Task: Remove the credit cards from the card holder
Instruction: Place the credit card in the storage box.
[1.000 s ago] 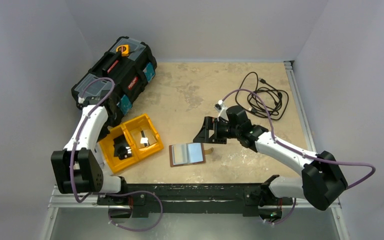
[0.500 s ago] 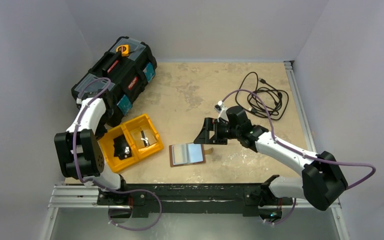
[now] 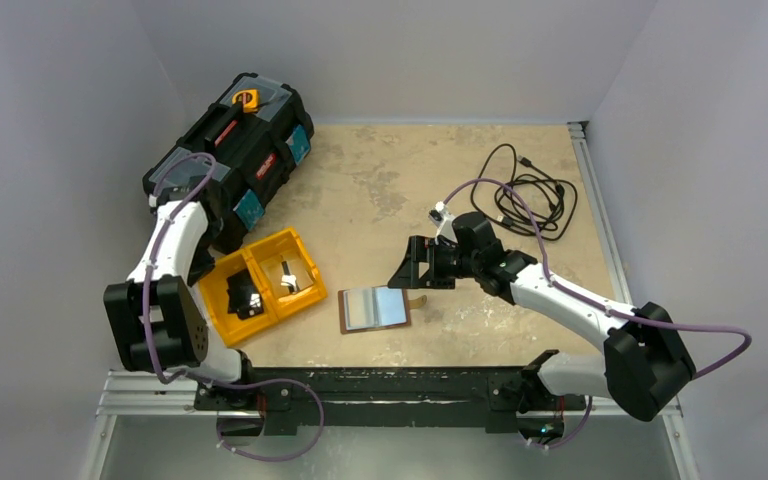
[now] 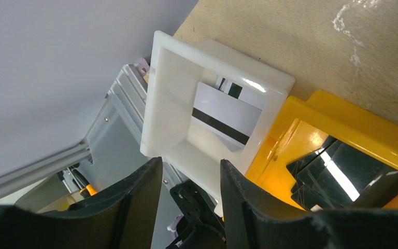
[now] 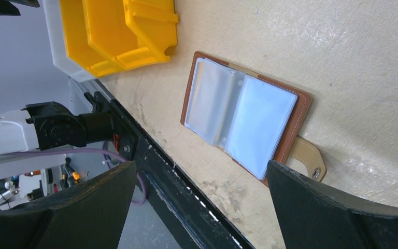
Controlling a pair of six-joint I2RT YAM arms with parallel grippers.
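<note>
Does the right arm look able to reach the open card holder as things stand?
Probably yes. The right pincer hangs open close beside the card holder, which lies flat and spread on the table. Nothing sits between them, and the yellow bins are off to its other side.

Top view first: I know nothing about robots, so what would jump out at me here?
Probably the bright yellow tray at front left, beside a big black toolbox at the back left. Next, the brown card holder lying open near the front middle, its clear sleeves facing up, with the right fingers spread wide just beyond it. A tangle of black cable sits at the back right.
</note>
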